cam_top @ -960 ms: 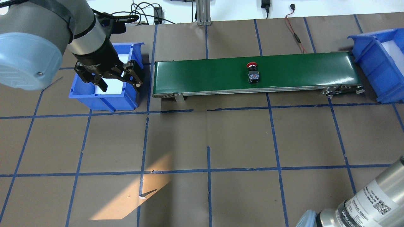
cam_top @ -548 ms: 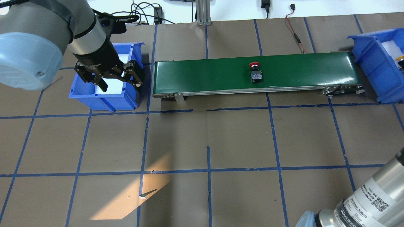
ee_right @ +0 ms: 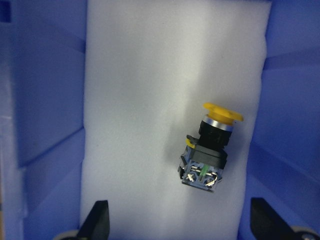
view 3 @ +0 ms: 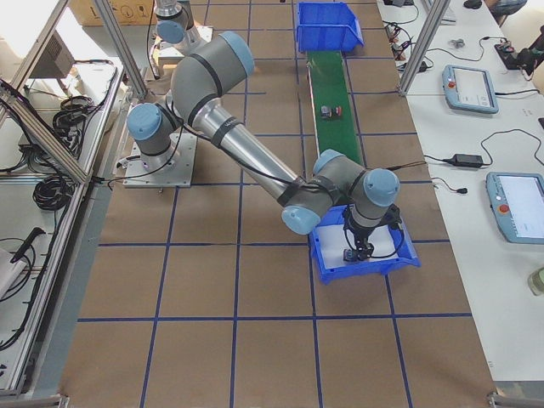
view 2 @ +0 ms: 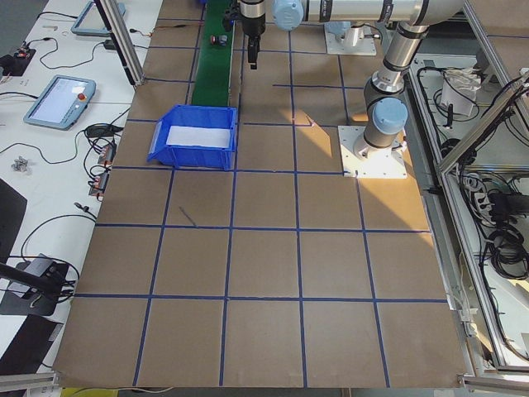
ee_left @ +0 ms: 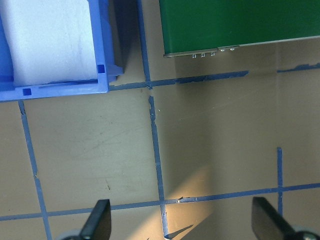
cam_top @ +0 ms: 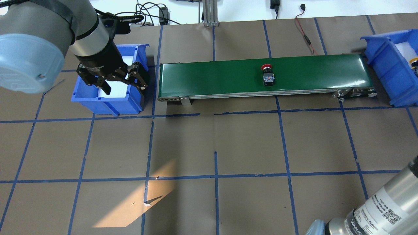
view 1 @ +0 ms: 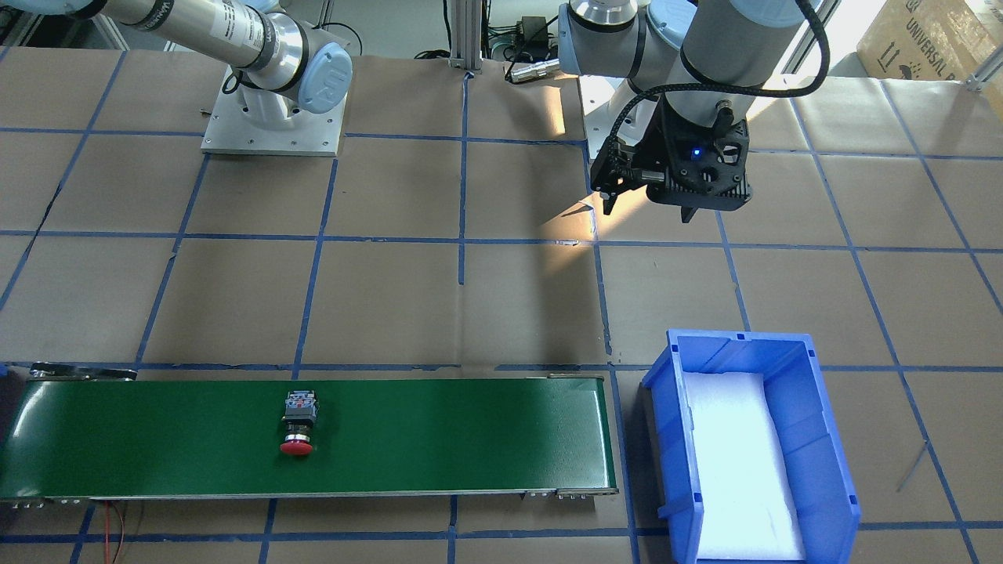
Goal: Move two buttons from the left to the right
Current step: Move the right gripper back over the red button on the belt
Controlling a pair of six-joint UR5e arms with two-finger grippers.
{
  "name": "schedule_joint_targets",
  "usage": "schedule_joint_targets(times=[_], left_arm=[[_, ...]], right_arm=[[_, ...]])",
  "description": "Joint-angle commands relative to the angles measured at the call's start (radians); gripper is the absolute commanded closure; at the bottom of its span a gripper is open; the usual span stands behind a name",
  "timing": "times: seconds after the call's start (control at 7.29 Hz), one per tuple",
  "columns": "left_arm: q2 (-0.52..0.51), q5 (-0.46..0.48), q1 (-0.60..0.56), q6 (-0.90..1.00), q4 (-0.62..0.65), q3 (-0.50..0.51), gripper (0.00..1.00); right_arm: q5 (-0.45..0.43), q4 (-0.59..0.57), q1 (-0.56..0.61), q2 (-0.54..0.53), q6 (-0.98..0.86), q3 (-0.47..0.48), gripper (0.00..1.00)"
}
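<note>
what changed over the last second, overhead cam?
The red button rode the green belt a little further toward the right bin. The yellow button, absent a second ago, now shows inside that bin at the overhead view's edge; the right end effector is open above it. Nothing was grasped. The left end effector stayed open over the bare table.
</note>
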Motion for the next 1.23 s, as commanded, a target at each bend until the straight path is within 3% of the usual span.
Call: schedule_joint_targets(times=[0.0, 0.41, 0.69, 1.1], left_arm=[[0.003, 0.0, 0.0, 0.0, 0.0, 0.001, 0.0], [-0.002, 0.0, 0.0, 0.0, 0.002, 0.001, 0.0], [0.003, 0.0, 0.0, 0.0, 0.002, 0.001, 0.0], [0.001, 0.0, 0.0, 0.0, 0.002, 0.001, 0.0]], right_arm=[[-0.007, 0.085, 0.018, -0.108, 0.037, 0.016, 0.0], [-0.021, 0.048, 0.242, -0.219, 0.375, 0.162, 0.02], [-0.025, -0.04, 0.388, -0.294, 0.613, 0.294, 0.01], [-0.025, -0.081, 0.5, -0.357, 0.772, 0.434, 0.01]])
